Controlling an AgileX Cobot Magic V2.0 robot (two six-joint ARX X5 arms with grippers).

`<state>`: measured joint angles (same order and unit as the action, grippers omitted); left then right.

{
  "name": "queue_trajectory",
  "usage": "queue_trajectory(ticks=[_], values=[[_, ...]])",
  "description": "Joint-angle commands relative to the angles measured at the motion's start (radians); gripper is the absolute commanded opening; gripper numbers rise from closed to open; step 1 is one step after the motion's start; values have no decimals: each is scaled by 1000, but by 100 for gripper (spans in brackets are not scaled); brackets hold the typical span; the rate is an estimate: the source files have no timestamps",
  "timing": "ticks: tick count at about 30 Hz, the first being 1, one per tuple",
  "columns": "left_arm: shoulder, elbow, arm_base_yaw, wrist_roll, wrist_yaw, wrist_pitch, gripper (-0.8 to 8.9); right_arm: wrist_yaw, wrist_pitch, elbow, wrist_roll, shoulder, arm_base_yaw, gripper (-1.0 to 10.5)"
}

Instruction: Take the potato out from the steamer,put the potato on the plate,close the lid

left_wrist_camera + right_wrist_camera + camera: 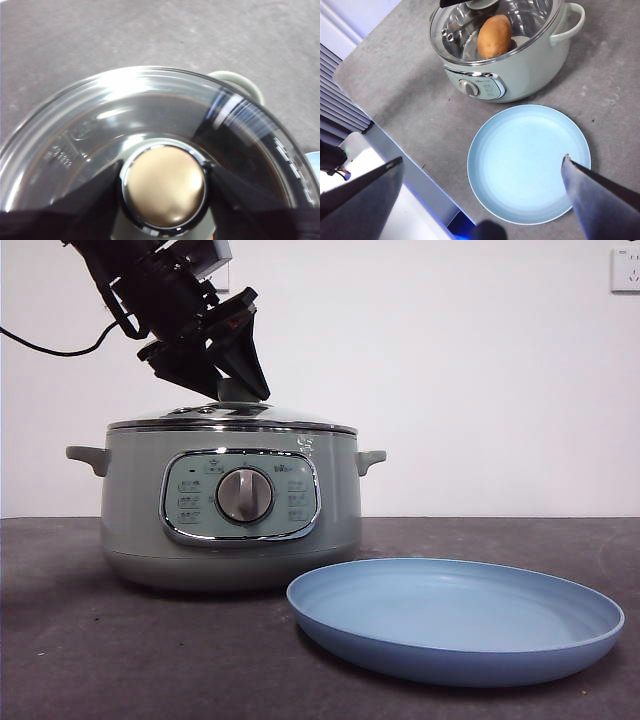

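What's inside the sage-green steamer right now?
Through the glass lid, an orange-brown potato lies inside the steamer. What lies beneath the potato is hidden.

I'm looking at a dark grey, speckled table (pixel 120 660) that carries two things directly. The sage-green steamer (pixel 135 530) stands on it farther in from the front edge, dial facing that edge. The light-blue plate (pixel 450 665) lies flat between the steamer and the front edge, just beside the pot's base; I can't tell whether they touch.
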<state>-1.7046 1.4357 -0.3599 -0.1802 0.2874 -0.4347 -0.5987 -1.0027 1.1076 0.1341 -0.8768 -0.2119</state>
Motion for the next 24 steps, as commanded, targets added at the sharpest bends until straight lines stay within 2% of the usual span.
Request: queue_trajectory(ticks=[1, 11, 20, 24], values=[[-5, -1, -1, -4, 1, -7, -9, 3, 3, 4, -6, 0, 0, 630], [19, 0, -1, 5, 5, 3, -9, 3, 3, 4, -6, 0, 0, 629], [121, 0, 0, 23, 2, 7, -9, 3, 11, 4, -14, -3, -1, 629], [195, 0, 2, 31, 0, -19, -9, 1, 52, 4, -65, -19, -1, 629]])
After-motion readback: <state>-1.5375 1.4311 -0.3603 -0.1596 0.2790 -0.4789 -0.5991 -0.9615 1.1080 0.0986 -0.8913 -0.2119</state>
